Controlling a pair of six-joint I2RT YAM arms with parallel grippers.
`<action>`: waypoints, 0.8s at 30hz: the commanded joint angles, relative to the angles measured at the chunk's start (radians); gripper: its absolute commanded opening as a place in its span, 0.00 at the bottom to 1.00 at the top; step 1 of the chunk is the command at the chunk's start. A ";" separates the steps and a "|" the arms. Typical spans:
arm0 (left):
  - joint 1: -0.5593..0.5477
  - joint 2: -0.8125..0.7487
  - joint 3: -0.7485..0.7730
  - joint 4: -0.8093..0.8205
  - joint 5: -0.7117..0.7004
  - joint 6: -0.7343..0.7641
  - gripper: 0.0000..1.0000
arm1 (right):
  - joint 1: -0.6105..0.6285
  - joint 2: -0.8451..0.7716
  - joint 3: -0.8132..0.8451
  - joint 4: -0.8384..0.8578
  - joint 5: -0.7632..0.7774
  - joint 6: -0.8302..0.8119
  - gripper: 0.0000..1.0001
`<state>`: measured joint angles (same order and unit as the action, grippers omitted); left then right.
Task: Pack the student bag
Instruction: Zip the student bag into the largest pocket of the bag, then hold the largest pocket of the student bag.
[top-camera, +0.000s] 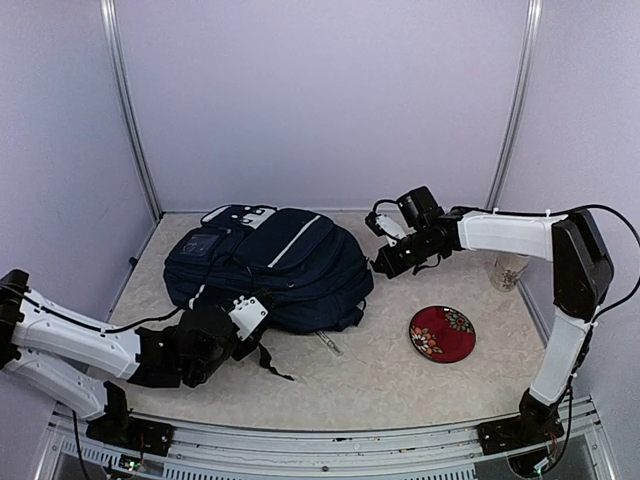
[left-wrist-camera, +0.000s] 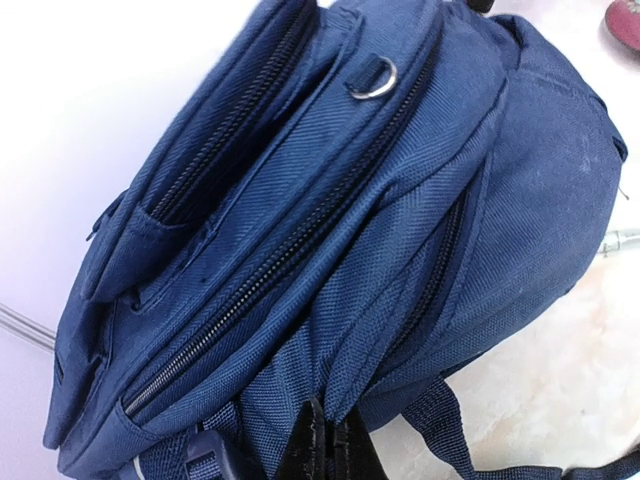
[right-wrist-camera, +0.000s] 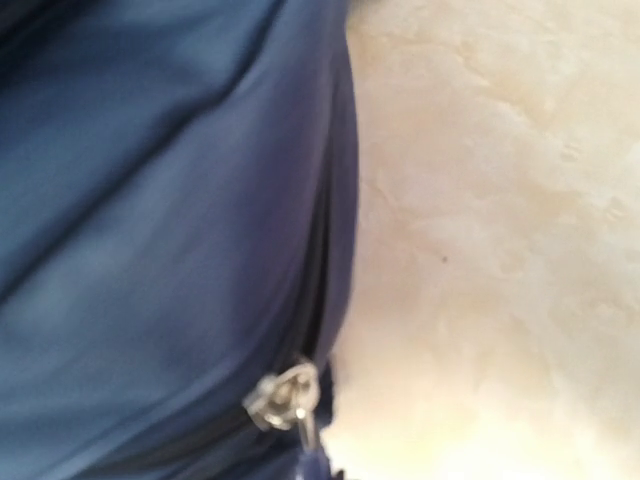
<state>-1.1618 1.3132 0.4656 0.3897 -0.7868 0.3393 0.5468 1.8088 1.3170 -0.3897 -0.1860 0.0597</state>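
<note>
One student bag (top-camera: 275, 262), dark navy, lying flat on the table (top-camera: 370, 385), left of centre.
Left gripper (top-camera: 243, 318) at the bag's near edge, black fingertips (left-wrist-camera: 312, 445) pressed close together against the fabric. Right gripper (top-camera: 385, 262) at the bag's right side, close by a silver zipper pull (right-wrist-camera: 285, 397); whether it is spread or closed cannot be told. Red floral plate (top-camera: 442, 333) near right, apart from the bag. Pale cup (top-camera: 508, 270) far right.

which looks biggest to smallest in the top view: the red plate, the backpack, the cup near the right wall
1. backpack, by far the largest
2. red plate
3. cup, which looks smaller than the plate, but its top is hidden, so that is less sure
</note>
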 joint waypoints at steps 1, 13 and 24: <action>-0.012 -0.113 -0.049 0.038 -0.052 -0.053 0.00 | -0.071 0.066 0.062 -0.032 0.072 -0.021 0.00; 0.323 -0.321 -0.132 0.166 0.210 -0.307 0.00 | 0.156 -0.095 -0.286 0.274 -0.221 0.184 0.00; 0.410 -0.506 -0.191 0.181 0.137 -0.469 0.99 | 0.404 -0.095 -0.265 0.428 -0.178 0.372 0.00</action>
<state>-0.7052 0.9531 0.3069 0.4297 -0.5896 -0.0544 0.9276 1.7054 1.0218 -0.0078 -0.3447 0.3729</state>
